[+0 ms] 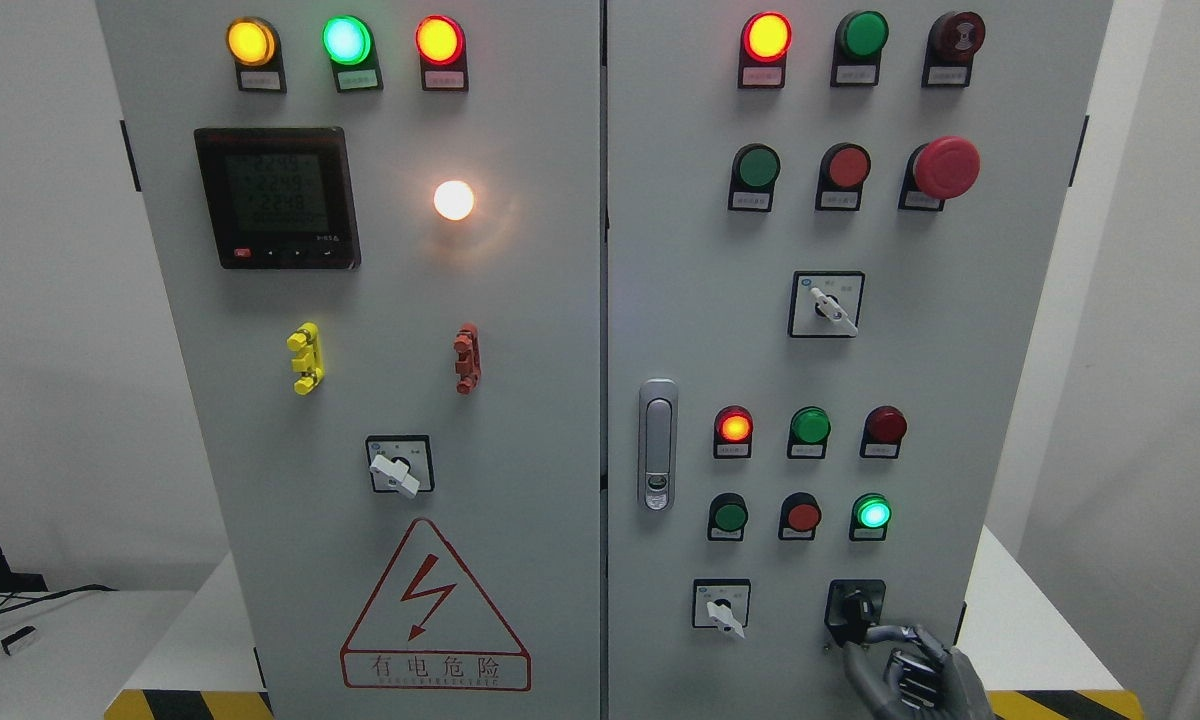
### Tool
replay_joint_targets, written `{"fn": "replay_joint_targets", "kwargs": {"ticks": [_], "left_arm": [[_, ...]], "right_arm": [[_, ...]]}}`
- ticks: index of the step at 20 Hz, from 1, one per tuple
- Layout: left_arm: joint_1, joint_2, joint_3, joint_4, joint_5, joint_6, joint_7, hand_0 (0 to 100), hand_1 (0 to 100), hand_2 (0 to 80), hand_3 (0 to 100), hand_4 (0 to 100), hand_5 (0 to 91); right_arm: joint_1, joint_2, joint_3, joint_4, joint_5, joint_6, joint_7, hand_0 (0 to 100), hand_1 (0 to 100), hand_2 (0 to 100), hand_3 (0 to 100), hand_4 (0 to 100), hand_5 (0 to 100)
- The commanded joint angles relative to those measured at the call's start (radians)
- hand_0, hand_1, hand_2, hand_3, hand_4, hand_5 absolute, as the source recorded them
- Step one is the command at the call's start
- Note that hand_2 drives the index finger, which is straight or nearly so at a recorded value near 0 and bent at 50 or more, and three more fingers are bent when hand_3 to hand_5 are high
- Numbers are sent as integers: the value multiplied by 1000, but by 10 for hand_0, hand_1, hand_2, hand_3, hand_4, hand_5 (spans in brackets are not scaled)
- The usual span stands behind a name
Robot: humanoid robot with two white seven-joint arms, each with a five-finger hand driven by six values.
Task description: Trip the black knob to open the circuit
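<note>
1. The black knob (853, 607) sits at the bottom right of the grey control cabinet's right door (960, 350), in a black square bezel, to the right of a white-handled selector switch (722, 606) and below a lit green indicator lamp (872, 512).

2. The right robot hand (910, 665) comes up from the lower right edge. Its fingers are curled, and one fingertip (885, 632) reaches to the knob's lower right side. Whether the fingers actually pinch the knob or only rest beside it I cannot tell, since knob, bezel and hand are all dark and merge. The left robot hand is out of view.

3. Handling, as a judgement: a rotary switch of this kind is rigid plastic, fixed to the door, so it will not lift or shift; it only turns about its shaft, probably against a spring detent that gives with a snap. Its surface looks smooth, so a light touch may slip.

4. Where to take hold: across the raised bar of the knob, with fingers on its two flat flanks, close to the door so that the twist goes into the shaft and does not lever it sideways.

5. Direction: the shaft points straight out of the door towards the camera. The long axis of the bar appears to run roughly upright, perhaps leaning a little towards the lower right, but the dark-on-dark detail is too weak to be sure.
</note>
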Motion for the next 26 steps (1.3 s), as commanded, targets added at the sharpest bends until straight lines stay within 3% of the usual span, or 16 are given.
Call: {"fn": "replay_joint_targets", "kwargs": {"ticks": [1, 10, 14, 16, 18, 21, 23, 24, 26], "left_arm": [[0, 0, 0, 0, -31, -1, 1, 120, 389, 0, 0, 0, 0], [0, 0, 0, 0, -31, -1, 1, 120, 389, 0, 0, 0, 0], [0, 0, 0, 0, -31, -1, 1, 120, 389, 0, 0, 0, 0], [0, 0, 0, 0, -31, -1, 1, 120, 389, 0, 0, 0, 0], [0, 0, 0, 0, -31, -1, 1, 120, 389, 0, 0, 0, 0], [0, 0, 0, 0, -31, -1, 1, 120, 389, 0, 0, 0, 0], [0, 0, 0, 0, -31, -1, 1, 120, 389, 0, 0, 0, 0], [0, 0, 0, 0, -31, -1, 1, 120, 389, 0, 0, 0, 0], [0, 0, 0, 0, -31, -1, 1, 120, 389, 0, 0, 0, 0]], "right_arm": [[0, -2, -28, 6, 17, 0, -2, 380, 826, 495, 1000, 1000, 960], [4, -3, -45, 5, 17, 0, -2, 381, 826, 494, 1000, 1000, 960], [46, -2, -68, -50, 8, 8, 1, 385, 823, 495, 1000, 1000, 959], [69, -2, -72, -96, 3, 11, 32, 405, 809, 514, 1000, 1000, 958], [106, -2, -92, -150, -3, 11, 49, 454, 736, 569, 1000, 1000, 957], [166, -6, -111, -210, -75, 12, 56, 393, 479, 622, 1000, 946, 906], [218, -11, -129, -253, -110, 12, 81, 286, 336, 518, 803, 772, 781], [238, -11, -140, -268, -112, 12, 93, 262, 322, 502, 781, 740, 754], [273, -11, -161, -293, -116, 12, 109, 163, 202, 411, 623, 575, 559]]}}
